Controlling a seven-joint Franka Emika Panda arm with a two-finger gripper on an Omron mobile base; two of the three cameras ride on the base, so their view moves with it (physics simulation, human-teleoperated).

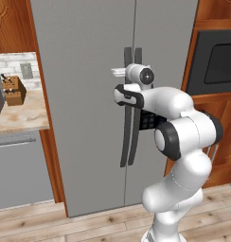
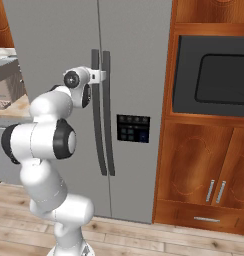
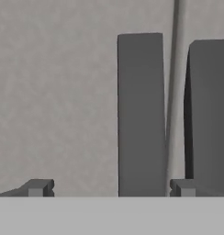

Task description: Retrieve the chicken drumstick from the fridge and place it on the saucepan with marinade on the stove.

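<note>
my end effector [image 3: 109, 187] is spread wide, holding nothing, right up at the fridge [image 1: 84, 94], its left door handle [image 3: 140, 114] sitting between my fingertips [image 3: 38, 187]. both doors closed.

fridge [image 1: 84, 118]: both doors closed, blocking the inside.
left handle [image 3: 140, 114]: stands between the wide-apart fingertips [image 3: 38, 187], bare door on its left.
right handle [image 3: 208, 114]: just beyond the door seam, crowding the other fingertip.
</note>
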